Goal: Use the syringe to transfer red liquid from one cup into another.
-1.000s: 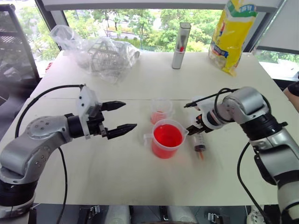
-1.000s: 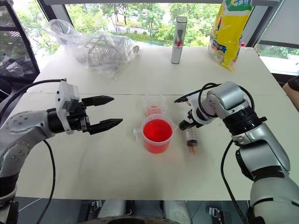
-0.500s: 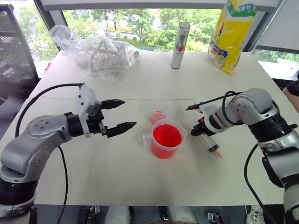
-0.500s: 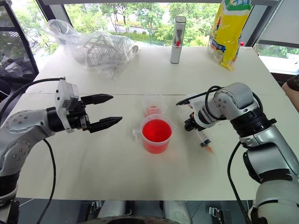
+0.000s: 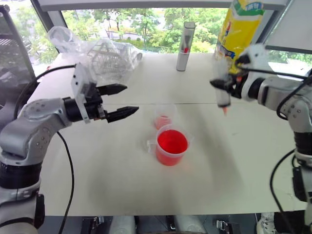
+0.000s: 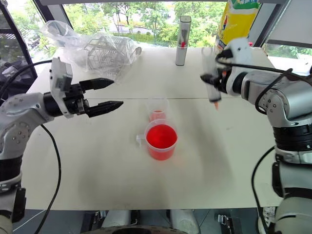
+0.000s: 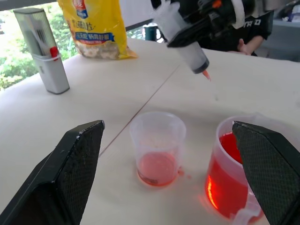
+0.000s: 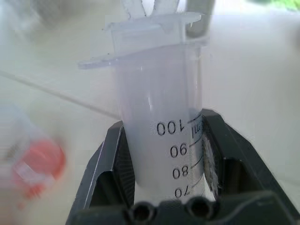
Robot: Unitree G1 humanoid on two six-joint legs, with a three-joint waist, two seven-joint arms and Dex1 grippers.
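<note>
My right gripper (image 5: 223, 84) is shut on the syringe (image 5: 223, 92). It holds the clear barrel upright, orange tip down, high above the table and right of the cups. In the right wrist view its fingers (image 8: 213, 140) clamp the barrel at the graduation marks. The handled cup (image 5: 171, 146) stands mid-table with red liquid (image 5: 172, 142) in it. Just behind it stands the smaller cup (image 5: 165, 117), with a thin red layer at its bottom. My left gripper (image 5: 130, 99) hovers open and empty to the left of the cups, pointing toward them.
A tall grey cylinder (image 5: 185, 40) and a yellow bag (image 5: 241, 27) stand at the table's far edge. A crumpled clear bag over a wire basket (image 5: 105, 56) lies at the far left. A person's hand (image 7: 243, 47) shows beyond the table on the right.
My right gripper closed on the syringe lying right of the handled cup and lifted it high, turning it upright with the tip down. The left gripper rose a little.
</note>
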